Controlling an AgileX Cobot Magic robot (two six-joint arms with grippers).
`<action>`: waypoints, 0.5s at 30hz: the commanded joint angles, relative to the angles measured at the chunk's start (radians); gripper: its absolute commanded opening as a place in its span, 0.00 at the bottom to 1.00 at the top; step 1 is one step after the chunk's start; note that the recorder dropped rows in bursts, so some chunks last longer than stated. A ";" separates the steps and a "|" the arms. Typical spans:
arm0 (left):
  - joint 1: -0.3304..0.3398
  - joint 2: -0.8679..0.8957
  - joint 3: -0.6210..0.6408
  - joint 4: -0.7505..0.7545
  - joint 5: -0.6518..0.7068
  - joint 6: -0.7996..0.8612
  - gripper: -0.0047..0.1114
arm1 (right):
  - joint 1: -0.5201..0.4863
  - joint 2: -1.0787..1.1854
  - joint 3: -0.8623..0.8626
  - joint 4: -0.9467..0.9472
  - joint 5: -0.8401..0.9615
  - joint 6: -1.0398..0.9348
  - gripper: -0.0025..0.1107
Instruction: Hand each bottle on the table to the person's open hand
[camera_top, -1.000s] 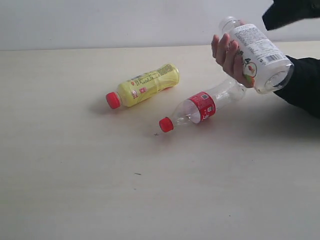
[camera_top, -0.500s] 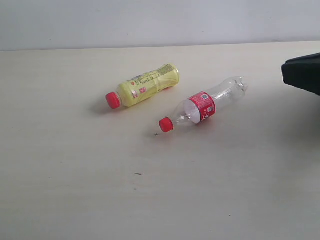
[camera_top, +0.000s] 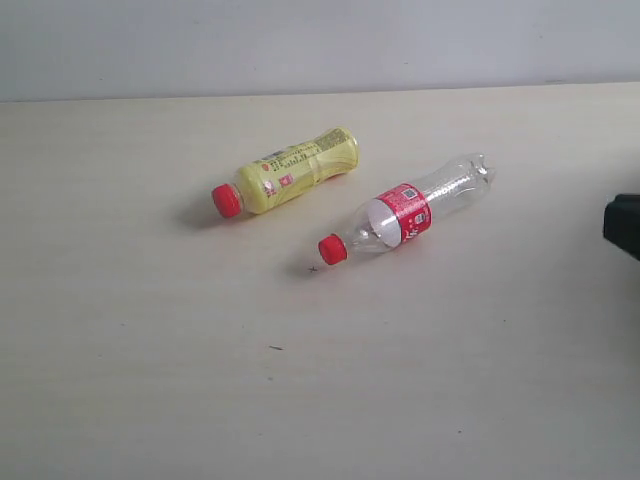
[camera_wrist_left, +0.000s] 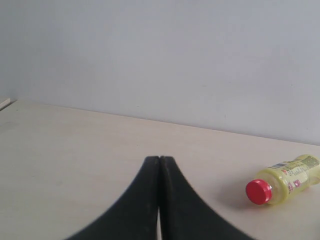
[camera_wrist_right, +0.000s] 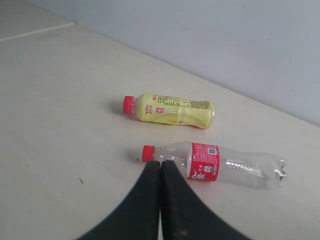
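Note:
Two bottles lie on their sides on the pale table (camera_top: 150, 380). The yellow bottle (camera_top: 288, 171) with a red cap shows also in the left wrist view as the yellow bottle (camera_wrist_left: 286, 183) and in the right wrist view as the yellow bottle (camera_wrist_right: 170, 109). The clear bottle (camera_top: 410, 214) with red label and cap lies beside it, seen too as the clear bottle (camera_wrist_right: 212, 162). My right gripper (camera_wrist_right: 160, 162) is shut and empty, high above the table, well away from that bottle. My left gripper (camera_wrist_left: 159, 158) is shut, empty, well away from the yellow bottle. The person's hand is out of view.
A dark piece of the right arm (camera_top: 623, 226) shows at the right edge of the exterior view. A plain grey wall (camera_top: 300, 45) runs behind the table's far edge. A few tiny dark specks (camera_top: 274, 348) mark the tabletop.
The person's hand holding a white-labelled bottle has left the view at the upper right. The dark arm at the right edge has drawn back further right and lower. Both bottles on the table stayed put.

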 joint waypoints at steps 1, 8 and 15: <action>-0.005 -0.006 0.004 0.004 -0.001 0.002 0.04 | 0.048 -0.108 0.071 0.065 -0.121 0.008 0.02; -0.005 -0.006 0.004 0.004 -0.001 0.002 0.04 | 0.053 -0.312 0.153 0.076 -0.220 0.005 0.02; -0.005 -0.006 0.004 0.004 -0.001 0.002 0.04 | 0.053 -0.318 0.245 0.083 -0.288 0.005 0.02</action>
